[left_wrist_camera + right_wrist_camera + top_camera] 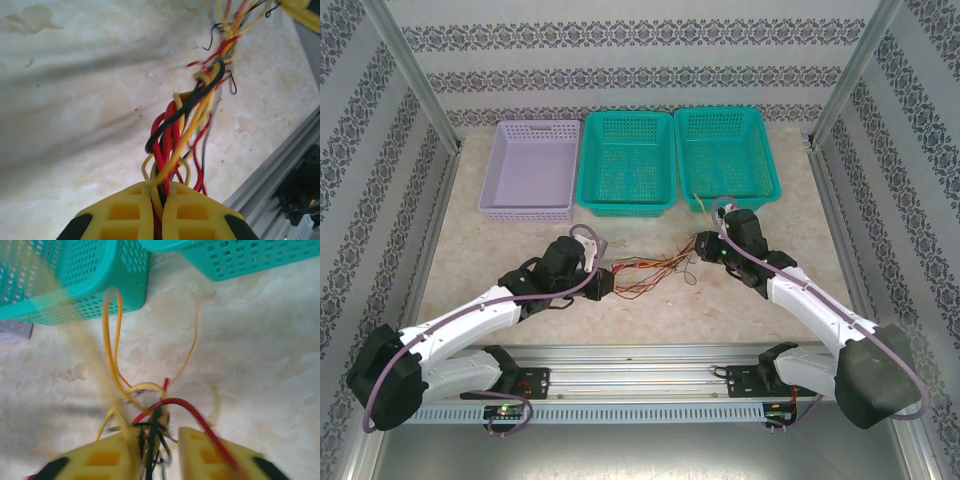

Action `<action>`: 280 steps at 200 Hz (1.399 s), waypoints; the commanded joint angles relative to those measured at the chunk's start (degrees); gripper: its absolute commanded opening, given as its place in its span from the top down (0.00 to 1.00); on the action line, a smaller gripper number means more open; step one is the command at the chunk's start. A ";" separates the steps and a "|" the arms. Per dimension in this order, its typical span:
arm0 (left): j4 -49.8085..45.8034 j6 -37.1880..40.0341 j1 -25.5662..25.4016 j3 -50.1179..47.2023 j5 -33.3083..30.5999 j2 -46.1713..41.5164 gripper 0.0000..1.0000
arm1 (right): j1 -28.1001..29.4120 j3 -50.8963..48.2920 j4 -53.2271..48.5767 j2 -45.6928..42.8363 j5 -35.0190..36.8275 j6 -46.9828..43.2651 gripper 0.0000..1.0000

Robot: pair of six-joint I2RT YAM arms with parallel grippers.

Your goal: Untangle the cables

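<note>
left gripper [160, 189] tight around cables [176, 134]

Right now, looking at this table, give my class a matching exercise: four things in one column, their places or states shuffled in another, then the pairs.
1 lilac plastic basket
2 left gripper
3 right gripper
4 bundle of thin red, yellow and black cables

a jaws parted around cables
b farthest left, at the back
c shut on cables
d runs between both grippers

Pairs: 1b, 2c, 3a, 4d
</note>
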 commanded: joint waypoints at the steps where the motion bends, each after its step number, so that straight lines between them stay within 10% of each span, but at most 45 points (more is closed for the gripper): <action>1: -2.50 -0.14 -0.24 0.18 -0.73 0.66 1.00 | 1.12 -0.85 3.18 -2.42 -2.15 -2.71 0.63; 48: 4.48 -2.04 -0.33 2.15 1.06 3.49 1.00 | 9.67 -2.34 8.68 -6.16 -8.09 -6.96 0.35; 92: 6.68 -2.19 -0.33 5.72 3.86 5.32 1.00 | 20.24 -3.31 8.83 -3.10 -0.46 -13.09 0.30; 280: 15.27 -7.76 -0.42 1.37 14.56 1.83 1.00 | 27.57 -4.39 28.98 14.97 15.43 -19.29 0.39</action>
